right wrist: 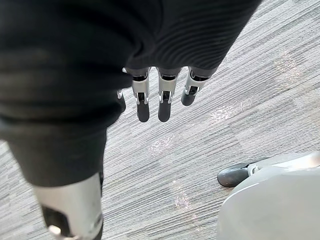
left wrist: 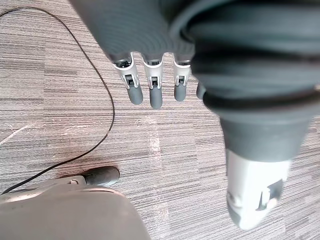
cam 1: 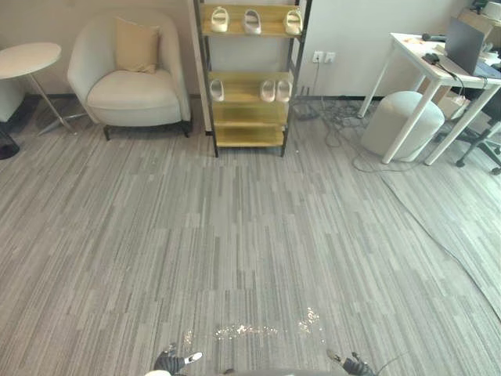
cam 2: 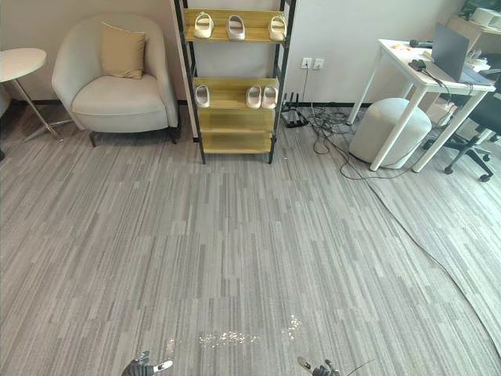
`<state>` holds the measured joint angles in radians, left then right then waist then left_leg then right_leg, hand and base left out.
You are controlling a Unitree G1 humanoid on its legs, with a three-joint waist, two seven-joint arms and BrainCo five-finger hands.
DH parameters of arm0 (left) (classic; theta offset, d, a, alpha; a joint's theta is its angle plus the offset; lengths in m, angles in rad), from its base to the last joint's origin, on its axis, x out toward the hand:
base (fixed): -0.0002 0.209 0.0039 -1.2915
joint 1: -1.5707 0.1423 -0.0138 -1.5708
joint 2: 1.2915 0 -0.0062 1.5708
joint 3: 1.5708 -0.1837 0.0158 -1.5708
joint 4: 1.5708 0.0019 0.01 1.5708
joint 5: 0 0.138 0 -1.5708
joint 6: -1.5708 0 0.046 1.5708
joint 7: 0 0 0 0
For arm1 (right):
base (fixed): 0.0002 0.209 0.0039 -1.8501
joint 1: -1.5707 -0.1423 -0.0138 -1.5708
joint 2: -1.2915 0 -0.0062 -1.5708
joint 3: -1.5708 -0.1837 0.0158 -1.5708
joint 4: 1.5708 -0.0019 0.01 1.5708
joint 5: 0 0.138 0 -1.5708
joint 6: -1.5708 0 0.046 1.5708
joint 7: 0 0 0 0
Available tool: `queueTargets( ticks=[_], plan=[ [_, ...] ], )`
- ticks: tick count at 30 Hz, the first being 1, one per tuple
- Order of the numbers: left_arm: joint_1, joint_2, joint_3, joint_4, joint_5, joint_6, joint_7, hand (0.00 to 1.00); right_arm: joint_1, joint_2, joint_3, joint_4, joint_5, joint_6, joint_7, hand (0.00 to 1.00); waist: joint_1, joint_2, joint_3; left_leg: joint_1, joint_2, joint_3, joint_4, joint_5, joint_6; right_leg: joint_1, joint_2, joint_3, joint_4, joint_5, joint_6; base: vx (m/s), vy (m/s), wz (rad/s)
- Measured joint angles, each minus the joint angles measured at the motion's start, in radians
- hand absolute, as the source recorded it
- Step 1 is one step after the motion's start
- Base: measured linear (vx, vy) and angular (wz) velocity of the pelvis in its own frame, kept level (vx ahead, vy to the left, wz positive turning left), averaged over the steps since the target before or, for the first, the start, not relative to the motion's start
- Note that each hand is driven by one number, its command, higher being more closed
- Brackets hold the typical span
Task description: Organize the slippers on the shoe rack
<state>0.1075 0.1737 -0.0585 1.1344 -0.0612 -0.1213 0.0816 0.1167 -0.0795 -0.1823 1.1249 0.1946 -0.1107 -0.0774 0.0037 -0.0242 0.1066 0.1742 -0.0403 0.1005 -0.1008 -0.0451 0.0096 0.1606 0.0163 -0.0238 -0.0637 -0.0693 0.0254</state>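
Note:
The wooden shoe rack (cam 1: 249, 137) with a black frame stands against the far wall. Three pale slippers (cam 1: 252, 21) sit on its top shelf. Three more slippers (cam 1: 268, 91) sit on the second shelf, one at the left and a pair at the right. The two lower shelves are bare. My left hand (cam 1: 174, 360) and right hand (cam 1: 354, 363) hang low at the near edge, far from the rack. The left hand's fingers (left wrist: 155, 95) and the right hand's fingers (right wrist: 164, 107) point straight down over the carpet and hold nothing.
A cream armchair (cam 1: 133, 74) with a cushion stands left of the rack, and a round side table (cam 1: 27, 59) further left. At the right are a white desk (cam 1: 438, 74), a white pouf (cam 1: 401, 121), an office chair (cam 1: 485, 141) and floor cables (cam 1: 344, 117). Grey carpet lies between me and the rack.

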Motion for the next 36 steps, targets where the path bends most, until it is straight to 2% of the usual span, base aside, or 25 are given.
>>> queueTargets(
  ticks=[4, 7, 8, 9, 10, 11, 12, 13, 14, 16, 19, 20, 21, 22, 23, 24, 25, 26, 27, 29, 30, 32, 33, 35, 36],
  plan=[
    [-0.007, 0.004, 0.000, -0.003, 0.000, 0.001, -0.002, 0.00, -0.006, 0.000, 0.000, -0.002, 0.002, 0.000, 0.004, 0.00, -0.003, -0.005, 0.017, -0.008, 0.003, 0.001, 0.033, -0.020, -0.023, -0.020, -0.001, -0.003, 0.063, -0.038, -0.007, -0.02, -0.031, 0.02],
    [-0.022, 0.011, 0.000, -0.005, -0.001, 0.002, -0.003, 0.00, -0.008, -0.001, 0.000, -0.005, 0.008, -0.002, 0.015, 0.00, -0.003, -0.013, 0.027, -0.100, 0.019, 0.007, 0.220, -0.115, -0.042, -0.066, 0.000, -0.008, 0.147, -0.090, -0.019, -0.01, -0.050, 0.01],
    [-0.027, 0.012, 0.000, -0.005, -0.001, 0.002, -0.005, 0.00, -0.008, -0.002, 0.000, -0.007, 0.025, -0.004, 0.017, 0.00, -0.003, -0.006, 0.043, -0.143, 0.037, 0.035, 0.335, -0.158, -0.078, -0.063, 0.002, -0.006, 0.165, -0.110, -0.035, 0.00, 0.000, 0.00],
    [-0.028, 0.013, 0.000, -0.005, -0.001, 0.002, -0.005, 0.00, -0.008, -0.002, 0.001, -0.007, 0.027, -0.004, 0.018, 0.00, -0.003, -0.009, 0.045, -0.158, 0.041, 0.047, 0.379, -0.164, -0.088, -0.061, 0.001, -0.005, 0.167, -0.115, -0.040, 0.00, -0.039, -0.05],
    [-0.035, 0.014, 0.000, -0.009, -0.002, 0.003, -0.006, 0.00, -0.007, -0.004, 0.000, -0.007, 0.045, -0.006, 0.018, 0.00, -0.003, -0.007, 0.051, -0.233, 0.061, 0.083, 0.541, -0.167, -0.093, -0.054, -0.001, 0.003, 0.168, -0.121, -0.047, 0.01, -0.024, -0.06],
    [-0.035, 0.012, 0.000, -0.012, -0.003, 0.003, -0.006, 0.00, -0.006, -0.005, 0.000, -0.007, 0.046, -0.007, 0.018, 0.00, -0.003, -0.003, 0.052, -0.252, 0.067, 0.089, 0.585, -0.165, -0.094, -0.053, -0.001, 0.005, 0.170, -0.122, -0.049, 0.07, -0.022, -0.16],
    [-0.037, 0.005, 0.003, -0.022, -0.004, 0.003, -0.005, 0.00, -0.010, -0.015, -0.002, -0.008, 0.053, -0.007, 0.017, 0.00, 0.000, 0.009, 0.073, -0.333, 0.098, 0.109, 0.761, -0.168, -0.098, -0.032, -0.002, 0.015, 0.183, -0.136, -0.065, 0.14, 0.003, -0.20],
    [-0.037, -0.003, 0.008, -0.025, -0.015, 0.001, -0.002, 0.00, -0.011, -0.022, -0.003, -0.009, 0.068, -0.006, 0.015, 0.00, 0.000, 0.024, 0.083, -0.374, 0.124, 0.119, 0.847, -0.208, -0.079, -0.007, -0.004, 0.030, 0.183, -0.149, -0.073, 0.17, 0.014, -0.21],
    [-0.037, -0.004, 0.008, -0.026, -0.018, 0.001, -0.001, 0.00, -0.011, -0.023, -0.005, -0.009, 0.073, -0.006, 0.015, 0.00, -0.001, 0.027, 0.085, -0.387, 0.128, 0.119, 0.852, -0.213, -0.080, 0.002, -0.007, 0.037, 0.180, -0.152, -0.075, 0.24, 0.057, -0.28],
    [-0.040, -0.001, 0.008, -0.028, -0.023, -0.001, 0.002, 0.00, -0.016, -0.020, -0.006, -0.007, 0.082, -0.006, 0.012, 0.00, 0.003, 0.021, 0.088, -0.428, 0.120, 0.119, 0.729, -0.216, -0.080, 0.018, -0.045, 0.057, 0.165, -0.164, -0.058, 0.25, 0.121, -0.36],
    [-0.038, -0.005, 0.003, -0.034, -0.024, -0.001, 0.002, 0.00, -0.032, -0.026, -0.007, -0.007, 0.082, -0.006, 0.008, 0.00, 0.006, 0.030, 0.087, -0.440, 0.100, 0.073, 0.447, -0.121, -0.075, 0.016, -0.071, 0.101, 0.157, -0.207, -0.016, 0.34, 0.226, -0.43],
    [-0.035, -0.003, 0.004, -0.031, -0.028, -0.001, 0.000, 0.00, -0.032, -0.029, -0.006, -0.004, 0.082, -0.005, 0.007, 0.00, 0.013, 0.029, 0.084, -0.442, 0.096, 0.079, 0.464, -0.074, -0.038, 0.015, -0.075, 0.118, 0.172, -0.233, -0.008, 0.39, 0.239, -0.45],
    [-0.038, 0.013, 0.005, -0.033, -0.028, -0.002, -0.001, 0.00, -0.027, -0.014, -0.007, 0.001, 0.081, -0.005, 0.008, 0.00, 0.018, 0.002, 0.076, -0.447, 0.075, 0.096, 0.495, -0.122, -0.022, 0.009, -0.097, 0.128, 0.213, -0.249, -0.001, 0.42, 0.211, -0.45],
    [-0.046, 0.017, 0.006, -0.028, -0.028, 0.001, -0.001, 0.00, -0.031, -0.005, -0.013, 0.000, 0.081, -0.008, 0.009, 0.00, 0.020, -0.010, 0.073, -0.448, 0.076, 0.113, 0.512, -0.156, -0.014, -0.052, -0.100, 0.140, 0.335, -0.266, 0.015, 0.42, 0.192, -0.45],
    [-0.048, 0.020, 0.006, -0.023, -0.028, 0.001, -0.002, 0.00, -0.034, -0.005, -0.012, -0.002, 0.079, -0.008, 0.011, 0.00, 0.022, -0.015, 0.074, -0.429, 0.078, 0.131, 0.508, -0.177, -0.010, -0.126, -0.097, 0.145, 0.499, -0.266, 0.044, 0.43, 0.199, -0.52],
    [-0.046, 0.027, 0.005, -0.021, -0.028, 0.003, -0.002, 0.00, -0.040, -0.003, -0.012, -0.010, 0.076, -0.008, 0.017, 0.00, 0.022, -0.026, 0.085, -0.384, 0.074, 0.151, 0.500, -0.197, -0.012, -0.216, -0.100, 0.148, 0.717, -0.240, 0.136, 0.44, 0.224, -0.46],
    [-0.046, 0.031, 0.001, -0.016, -0.028, 0.007, -0.001, 0.00, -0.041, 0.000, -0.012, -0.010, 0.070, -0.008, 0.019, 0.00, 0.017, -0.028, 0.092, -0.339, 0.074, 0.159, 0.504, -0.227, -0.013, -0.270, -0.102, 0.138, 0.870, -0.222, 0.208, 0.47, 0.224, -0.32],
    [-0.046, 0.034, -0.004, -0.013, -0.028, 0.015, -0.001, 0.00, -0.037, -0.002, -0.011, -0.010, 0.054, -0.006, 0.021, 0.00, 0.006, -0.023, 0.094, -0.286, 0.075, 0.165, 0.504, -0.244, -0.001, -0.307, -0.121, 0.076, 0.984, -0.223, 0.187, 0.48, 0.209, -0.14],
    [-0.045, 0.036, -0.011, -0.011, -0.029, 0.020, 0.000, 0.00, -0.037, -0.004, -0.011, -0.010, 0.039, -0.007, 0.022, 0.00, 0.003, -0.025, 0.096, -0.221, 0.074, 0.169, 0.486, -0.254, 0.002, -0.329, -0.151, -0.016, 1.034, -0.248, 0.136, 0.52, 0.165, -0.10],
    [-0.054, 0.036, -0.021, -0.014, -0.029, 0.019, 0.001, 0.00, -0.039, -0.005, -0.006, -0.011, 0.022, -0.007, 0.023, 0.00, 0.001, -0.019, 0.095, -0.105, 0.082, 0.174, 0.399, -0.256, -0.003, -0.391, -0.168, -0.169, 0.962, -0.287, 0.066, 0.57, 0.107, -0.11],
    [-0.060, 0.035, -0.023, -0.016, -0.030, 0.019, 0.000, 0.00, -0.040, -0.009, -0.004, -0.014, 0.017, -0.007, 0.023, 0.00, 0.001, -0.016, 0.095, -0.085, 0.086, 0.173, 0.377, -0.258, -0.011, -0.414, -0.164, -0.197, 0.908, -0.287, 0.063, 0.61, 0.058, 0.02],
    [-0.083, 0.026, -0.039, -0.022, -0.032, 0.018, 0.000, 0.00, -0.042, -0.026, 0.000, -0.022, 0.002, -0.007, 0.024, 0.00, -0.004, 0.002, 0.105, -0.046, 0.102, 0.167, 0.334, -0.273, -0.037, -0.484, -0.128, -0.229, 0.703, -0.244, 0.022, 0.51, -0.001, 0.13],
    [-0.096, 0.012, -0.039, -0.024, -0.033, 0.018, 0.001, 0.00, -0.043, -0.035, 0.002, -0.022, 0.001, -0.005, 0.024, 0.00, -0.007, 0.018, 0.115, -0.021, 0.117, 0.161, 0.322, -0.283, -0.055, -0.510, -0.096, -0.225, 0.571, -0.175, 0.008, 0.42, -0.039, 0.19],
    [-0.100, -0.002, -0.039, -0.026, -0.040, 0.017, 0.001, 0.00, -0.028, -0.035, 0.019, -0.022, 0.001, -0.004, 0.024, 0.00, -0.017, 0.020, 0.117, 0.027, 0.118, 0.138, 0.310, -0.305, -0.093, -0.509, -0.056, -0.184, 0.350, 0.021, -0.018, 0.56, -0.111, 0.32],
    [-0.099, -0.008, -0.038, -0.025, -0.039, 0.017, 0.000, 0.00, -0.011, -0.035, 0.031, -0.021, 0.000, -0.002, 0.025, 0.00, -0.023, 0.006, 0.109, 0.057, 0.109, 0.120, 0.310, -0.323, -0.121, -0.510, -0.060, -0.160, 0.322, 0.171, -0.066, 0.69, -0.195, 0.28]
  ],
)
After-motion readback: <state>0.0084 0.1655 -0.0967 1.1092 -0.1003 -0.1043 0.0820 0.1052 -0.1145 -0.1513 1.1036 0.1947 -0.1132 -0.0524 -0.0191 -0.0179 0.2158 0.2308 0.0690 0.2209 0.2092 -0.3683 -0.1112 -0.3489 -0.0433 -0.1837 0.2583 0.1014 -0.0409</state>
